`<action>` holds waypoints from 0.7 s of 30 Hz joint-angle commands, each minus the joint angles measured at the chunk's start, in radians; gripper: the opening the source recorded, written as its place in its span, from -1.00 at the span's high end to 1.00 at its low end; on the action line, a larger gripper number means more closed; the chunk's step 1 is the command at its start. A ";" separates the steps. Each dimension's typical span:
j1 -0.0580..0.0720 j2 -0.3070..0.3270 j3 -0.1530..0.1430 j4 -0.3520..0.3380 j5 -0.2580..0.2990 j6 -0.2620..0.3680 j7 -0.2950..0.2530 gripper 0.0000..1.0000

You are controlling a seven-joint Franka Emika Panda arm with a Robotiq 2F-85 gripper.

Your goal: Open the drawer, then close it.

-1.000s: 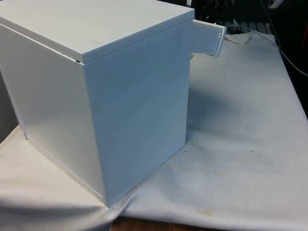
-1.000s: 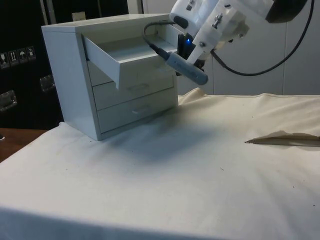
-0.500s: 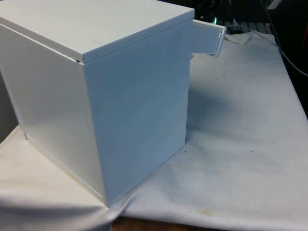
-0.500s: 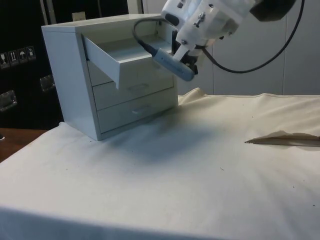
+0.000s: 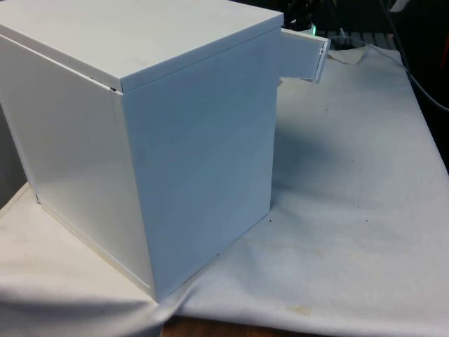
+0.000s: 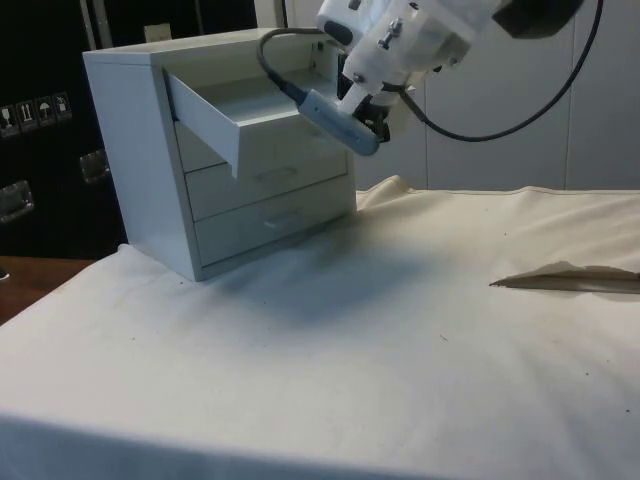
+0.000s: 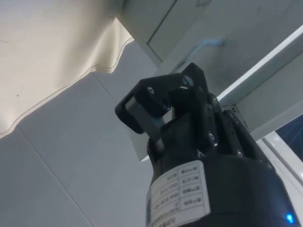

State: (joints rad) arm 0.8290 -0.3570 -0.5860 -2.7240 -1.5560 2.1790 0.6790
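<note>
- Nearest in the side view is the white cloth (image 6: 400,350) over the table, creased and lightly speckled, with a flat brownish scrap (image 6: 565,277) lying on it well away from everything else.
- Further along the cloth stands the white chest of drawers (image 6: 150,150), four drawers stacked one above another. The three lower ones sit flush in the body.
- The top drawer (image 6: 235,115) is pulled out, its front panel hanging clear of the cabinet and its pale inside open to view (nothing I can make out lying in it).
- In the front view the same chest (image 5: 140,140) turns a blank side and back to the camera, and the drawer (image 5: 305,56) pokes out at the upper far corner, towards the front view's right.
- Just past the open drawer's far corner, level with its upper edge, hangs the gripper (image 6: 375,112), beneath the white arm (image 6: 410,35), which reaches in from above; a black cable loops from it over the drawer.
- From the wrist view the gripper (image 7: 163,106) has its two black fingers (image 7: 142,106) pressed together with no gap between them and nothing caught there; it sits close against a white panel edge of the chest (touching or not, I cannot say).
- Farthest back are pale wall panels (image 6: 500,120) behind the arm, and dark cabinets (image 6: 45,120) behind the chest.
</note>
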 commanded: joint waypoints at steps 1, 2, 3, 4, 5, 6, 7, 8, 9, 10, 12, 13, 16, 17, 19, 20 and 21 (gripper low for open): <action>-0.001 -0.003 -0.002 -0.001 -0.016 0.012 -0.007 1.00; -0.002 -0.004 -0.003 -0.002 -0.025 0.016 -0.010 1.00; -0.002 -0.004 -0.003 -0.003 -0.030 0.018 -0.012 1.00; -0.002 -0.005 -0.004 -0.003 -0.034 0.019 -0.013 1.00; 0.000 0.000 0.000 -0.001 -0.021 0.005 -0.008 1.00; -0.002 -0.005 -0.004 -0.004 -0.038 0.021 -0.015 1.00; -0.003 -0.005 -0.005 -0.003 -0.042 0.023 -0.018 1.00; -0.004 -0.005 -0.006 -0.003 -0.049 0.026 -0.023 1.00; -0.004 -0.005 -0.007 -0.003 -0.053 0.027 -0.025 1.00; -0.004 -0.005 -0.007 -0.003 -0.053 0.027 -0.025 1.00; -0.005 -0.004 -0.011 -0.002 -0.069 0.031 -0.029 1.00; -0.005 -0.004 -0.012 -0.001 -0.074 0.033 -0.030 1.00; -0.005 -0.003 -0.015 0.000 -0.084 0.034 -0.036 1.00; -0.006 -0.004 -0.018 0.002 -0.093 0.034 -0.042 1.00; -0.007 -0.006 -0.020 0.003 -0.102 0.034 -0.048 1.00; -0.007 -0.006 -0.021 0.004 -0.106 0.033 -0.050 1.00; -0.008 -0.008 -0.022 0.005 -0.109 0.033 -0.055 1.00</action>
State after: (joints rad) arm 0.8250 -0.3570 -0.6020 -2.7200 -1.6480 2.1990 0.6410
